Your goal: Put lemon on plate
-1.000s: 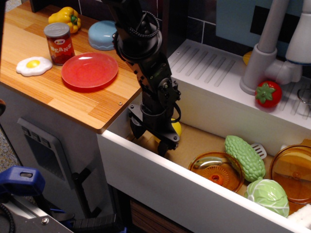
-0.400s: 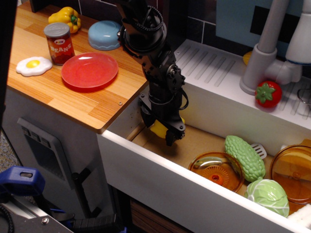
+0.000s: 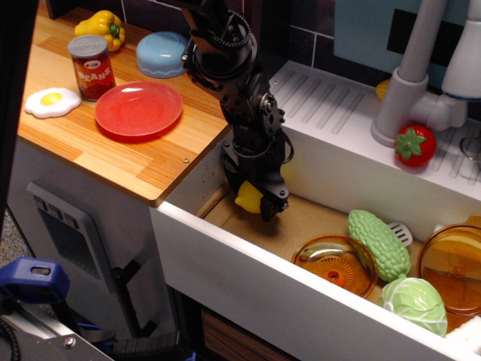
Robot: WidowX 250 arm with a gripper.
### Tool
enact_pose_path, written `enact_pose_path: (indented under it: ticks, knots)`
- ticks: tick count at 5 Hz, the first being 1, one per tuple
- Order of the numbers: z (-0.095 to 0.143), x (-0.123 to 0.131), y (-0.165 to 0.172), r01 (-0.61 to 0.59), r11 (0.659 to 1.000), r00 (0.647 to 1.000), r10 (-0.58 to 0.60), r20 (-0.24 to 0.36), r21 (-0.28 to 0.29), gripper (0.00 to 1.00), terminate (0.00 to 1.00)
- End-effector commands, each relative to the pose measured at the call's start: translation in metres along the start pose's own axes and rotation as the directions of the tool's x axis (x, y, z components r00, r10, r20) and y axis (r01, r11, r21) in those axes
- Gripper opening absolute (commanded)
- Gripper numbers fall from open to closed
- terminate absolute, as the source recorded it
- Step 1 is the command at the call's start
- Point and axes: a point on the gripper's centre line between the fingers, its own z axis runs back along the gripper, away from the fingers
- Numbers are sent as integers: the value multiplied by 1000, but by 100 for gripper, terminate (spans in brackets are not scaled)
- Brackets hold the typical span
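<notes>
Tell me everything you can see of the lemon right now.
Only part of the lemon shows: a smooth, bright yellow, plastic-looking lump, seemingly with a rounded point toward the lower left. It sits between the fingers of the black gripper, which hides its right side. It is inside the sink, near the left end by the wooden counter, and looks at rest on the sink floor, though that contact is hard to judge. It is not on the red plate.

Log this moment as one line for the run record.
phase: positioning to grasp | pincer: open around lemon, over sink | plate: bare, on counter | lemon on plate: not yet
</notes>
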Motion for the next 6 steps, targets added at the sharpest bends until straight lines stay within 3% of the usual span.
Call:
enact_pose_path:
  ticks: [1,2,3,4,5,6]
  knots:
    - [8,12,9,-7,1000,999,6,47,20,100,0]
    - [29,14,1,-17,999,1000,16,22,47,0,0]
    - [69,18,-12,1,997,1000,1,-16,73,0,0]
    - [115,17,-28,5,990,998,3,-55,140,0,0]
    - [155,3,-16,34,971,994,-8,-108,238,0,0]
    - [163,-10,24,116,967,986,-85,-141,227,0,0]
